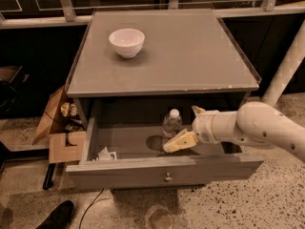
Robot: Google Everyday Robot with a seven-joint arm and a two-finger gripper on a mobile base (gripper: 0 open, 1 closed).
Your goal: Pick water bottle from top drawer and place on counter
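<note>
The water bottle (171, 122) stands upright in the open top drawer (164, 170), clear with a white cap, near the drawer's middle. My gripper (185, 127) reaches into the drawer from the right on a white arm. It is open, with one pale finger (178, 141) in front of the bottle's base and the other behind, to the bottle's right. The bottle stands at the mouth of the jaws; I cannot tell if a finger touches it. The counter (190, 56) is the grey cabinet top above the drawer.
A white bowl (127, 42) sits on the counter's back left. A crumpled paper scrap (106, 154) lies in the drawer's left front corner. An open cardboard box (59, 128) stands on the floor to the left. A white post (286, 70) rises at the right.
</note>
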